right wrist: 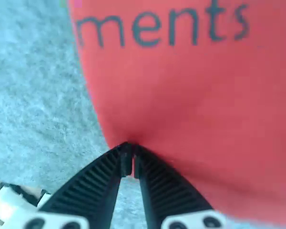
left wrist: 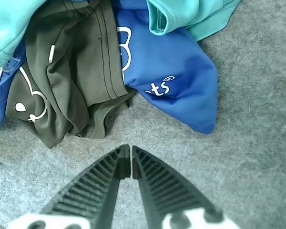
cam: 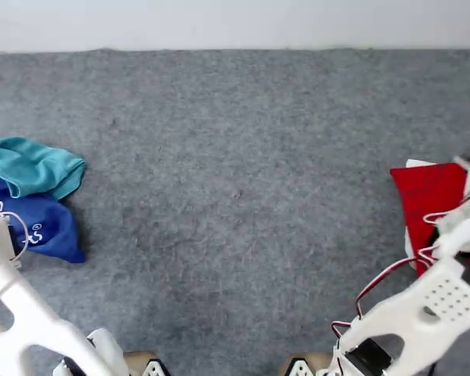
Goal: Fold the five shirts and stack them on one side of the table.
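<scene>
At nine o'clock on the grey felt table [cam: 235, 157], as the high view has it, entries run as follows.

1. Teal shirt [cam: 31, 166]: unfolded, crumpled, uppermost in a loose heap at the table's left edge. Its hem drapes over the item below.

2. Blue shirt [cam: 39, 223]: unfolded, with white lettering, lying partly under the teal one and spreading toward seven o'clock. One rounded corner rests flat on the felt.

3. Olive shirt [left wrist: 71, 81]: rumpled, with dark stitched seams and a white line drawing. It is bunched against the blue shirt and touches it; the teal shirt overlaps part of it too.

4. Left arm [cam: 16, 313]: white, rising from about seven o'clock toward the heap. The left gripper [left wrist: 131, 164] hangs over bare felt just beside the olive shirt, its ribbed black jaws pressed together and gripping nothing.

5. Right arm [cam: 431, 305]: white, with red and white wiring along it, rising from about five o'clock toward the table's right edge.

6. Red shirt [cam: 427, 200]: at three o'clock, with dark lettering (partly out of frame). White cloth [cam: 410, 247] shows along its edges, apparently beneath it; what that cloth is cannot be told.

7. Right gripper [right wrist: 128, 160]: jaws closed on the near edge of the red shirt, the fabric puckering at their tips, with grey felt beside it.

8. Wall [cam: 235, 23]: pale, plain, along the twelve o'clock edge.
</scene>
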Tool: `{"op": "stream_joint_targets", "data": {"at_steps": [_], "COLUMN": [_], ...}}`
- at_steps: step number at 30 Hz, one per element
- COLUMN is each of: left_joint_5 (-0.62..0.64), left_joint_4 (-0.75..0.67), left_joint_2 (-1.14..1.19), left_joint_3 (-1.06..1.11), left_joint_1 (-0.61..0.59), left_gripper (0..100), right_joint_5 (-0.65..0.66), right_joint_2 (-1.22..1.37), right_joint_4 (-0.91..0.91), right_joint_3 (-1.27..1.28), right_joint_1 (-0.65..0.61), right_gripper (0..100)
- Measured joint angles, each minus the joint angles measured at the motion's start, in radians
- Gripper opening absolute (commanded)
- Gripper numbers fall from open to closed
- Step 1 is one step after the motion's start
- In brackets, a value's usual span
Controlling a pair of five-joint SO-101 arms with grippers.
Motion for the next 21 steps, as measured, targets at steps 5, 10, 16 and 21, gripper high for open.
{"op": "stream_joint_targets", "data": {"at_steps": [5,10,16,21], "left_joint_5": [0.0,0.0,-0.014,-0.135], "left_joint_4": [0.0,0.0,-0.029,-0.13], "left_joint_2": [0.0,0.0,0.0,0.0], "left_joint_3": [0.0,0.0,0.018,0.149], "left_joint_1": [0.0,0.012,0.063,0.081], "left_gripper": [1,2,4,18], "right_joint_5": [-0.049,-0.072,-0.077,-0.077], "right_joint_2": [0.023,-0.147,-0.48,-0.718], "right_joint_4": [0.005,0.005,0.005,0.005], "right_joint_3": [-0.009,-0.011,0.089,0.295], "right_joint_1": [0.0,0.0,0.002,-0.017], "right_gripper": [0.9,0.9,0.9,0.9]}}
